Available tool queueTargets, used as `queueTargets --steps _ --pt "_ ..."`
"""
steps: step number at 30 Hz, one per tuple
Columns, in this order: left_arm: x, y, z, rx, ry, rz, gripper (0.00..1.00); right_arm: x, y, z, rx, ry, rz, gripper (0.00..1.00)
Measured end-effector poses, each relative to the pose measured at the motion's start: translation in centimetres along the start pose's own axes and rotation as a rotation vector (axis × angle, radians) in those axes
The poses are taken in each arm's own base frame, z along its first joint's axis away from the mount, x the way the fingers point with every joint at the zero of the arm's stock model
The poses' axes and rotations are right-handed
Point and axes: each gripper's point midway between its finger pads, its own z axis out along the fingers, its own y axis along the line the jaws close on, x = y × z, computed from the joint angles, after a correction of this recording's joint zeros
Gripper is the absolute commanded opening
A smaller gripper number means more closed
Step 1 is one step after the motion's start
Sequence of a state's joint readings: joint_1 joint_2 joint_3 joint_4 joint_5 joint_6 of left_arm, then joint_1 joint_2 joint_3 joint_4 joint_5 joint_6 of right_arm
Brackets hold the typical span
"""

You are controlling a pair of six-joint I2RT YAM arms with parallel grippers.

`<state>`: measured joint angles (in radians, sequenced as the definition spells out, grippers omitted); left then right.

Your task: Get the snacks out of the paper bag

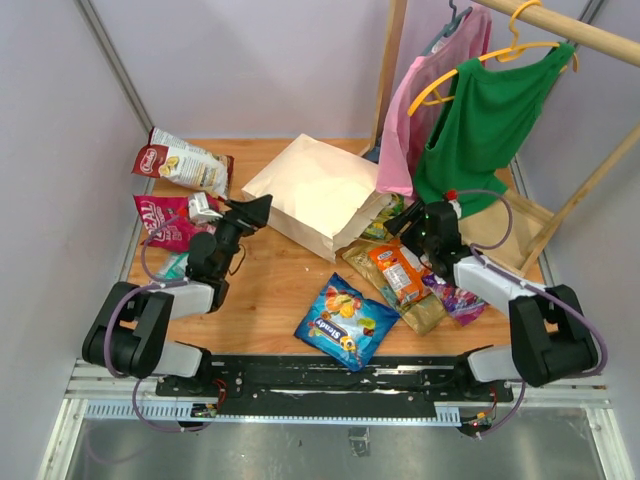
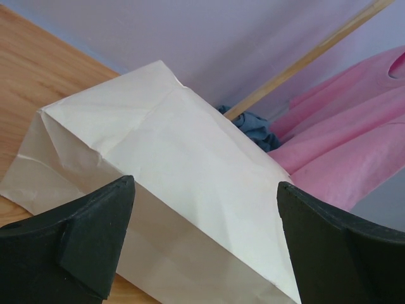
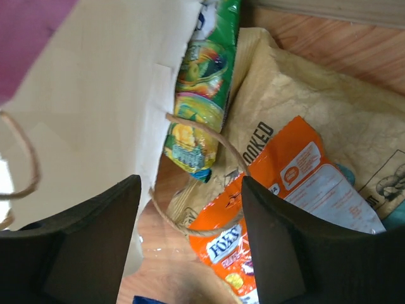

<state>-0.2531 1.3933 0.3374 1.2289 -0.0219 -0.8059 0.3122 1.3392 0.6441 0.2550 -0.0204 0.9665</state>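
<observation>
Between right gripper (image 3: 190, 183) jaws, parted and empty: bag handle (image 3: 218, 140), green snack (image 3: 199, 88) just beyond. Left gripper (image 2: 205, 183) spread, empty, facing paper bag (image 2: 171, 158). Looks mid-reach; next: push in, pinch snack.

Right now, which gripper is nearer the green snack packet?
Right. The right gripper is beside the green packet at the paper bag's mouth; the left gripper, at its closed end.

Black-and-grey arms (image 1: 150, 320) carry purple cables (image 1: 143, 256); left hand (image 1: 258, 208) and right hand (image 1: 405, 222) are matte black.
</observation>
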Motion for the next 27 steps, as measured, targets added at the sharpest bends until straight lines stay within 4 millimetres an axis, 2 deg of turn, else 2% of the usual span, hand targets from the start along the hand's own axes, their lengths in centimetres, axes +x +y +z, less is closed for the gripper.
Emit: queueTargets --steps 5,11,18,22,27 --pt "-0.6 -0.1 -0.6 -0.013 -0.008 0.024 0.98 1.4 -1.4 1.5 0.042 0.043 0.035 0.62" --pt "-1.2 -0.2 -1.1 -0.024 -0.024 0.043 0.98 1.4 -1.3 1.5 0.038 0.04 0.04 0.54" --pt "-0.8 0.3 -1.2 -0.045 -0.008 0.052 0.98 1.7 -1.7 1.4 0.052 0.054 0.039 0.57" --pt "-1.1 0.2 -1.6 -0.047 -0.016 0.063 0.98 1.1 -1.4 0.5 0.048 0.038 0.022 0.57" --pt "-1.5 -0.1 -1.7 -0.041 -0.028 0.068 0.98 -1.0 -0.2 -1.9 0.019 -0.046 -0.014 0.57"
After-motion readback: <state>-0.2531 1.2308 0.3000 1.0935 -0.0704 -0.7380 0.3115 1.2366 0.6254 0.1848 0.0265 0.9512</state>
